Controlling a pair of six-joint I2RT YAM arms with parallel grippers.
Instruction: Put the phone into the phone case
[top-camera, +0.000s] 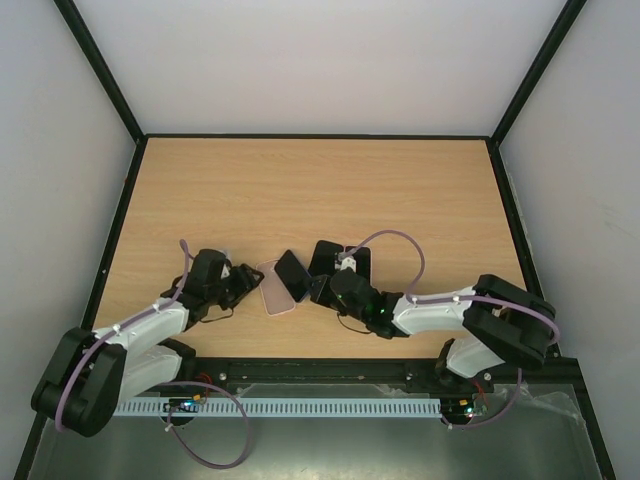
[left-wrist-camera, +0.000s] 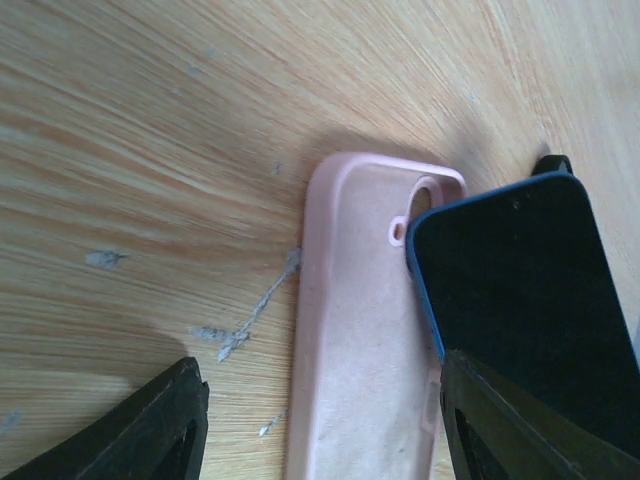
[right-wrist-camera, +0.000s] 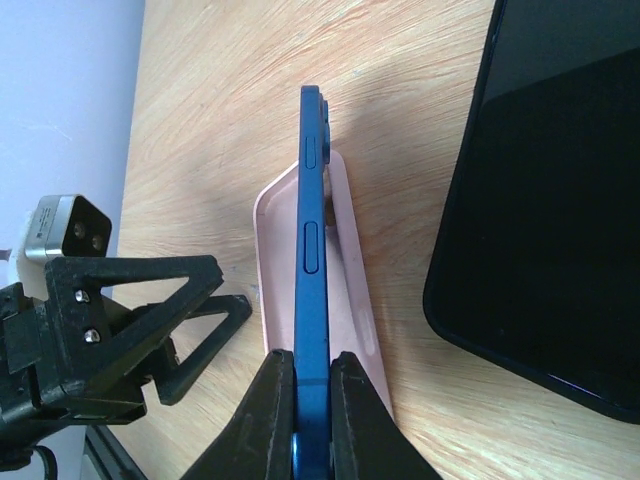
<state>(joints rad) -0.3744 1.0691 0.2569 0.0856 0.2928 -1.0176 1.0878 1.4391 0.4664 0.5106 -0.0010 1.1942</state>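
From above, the pink case (top-camera: 272, 298) lies flat on the table (top-camera: 300, 190) between the two claws. The phone (top-camera: 293, 273) leans tilted over the case's right side. The right claw (top-camera: 322, 290) is clamped on the phone. The left claw (top-camera: 240, 283) sits just left of the case with its jaws apart, holding nothing. To do this step well, I judge the phone should be laid down flat, one long edge tucked under the case wall first. The left claw can brace the case so it does not slide.

The left wrist view adds that the case is open side up. The phone's corner overhangs the right rim near the camera cut-out, not seated.

Only the right wrist view shows the grip: both fingers (right-wrist-camera: 265, 420) pinch the phone's faces. The phone slants over the case, side buttons showing. A black slab (right-wrist-camera: 550, 200) lies just beside it.
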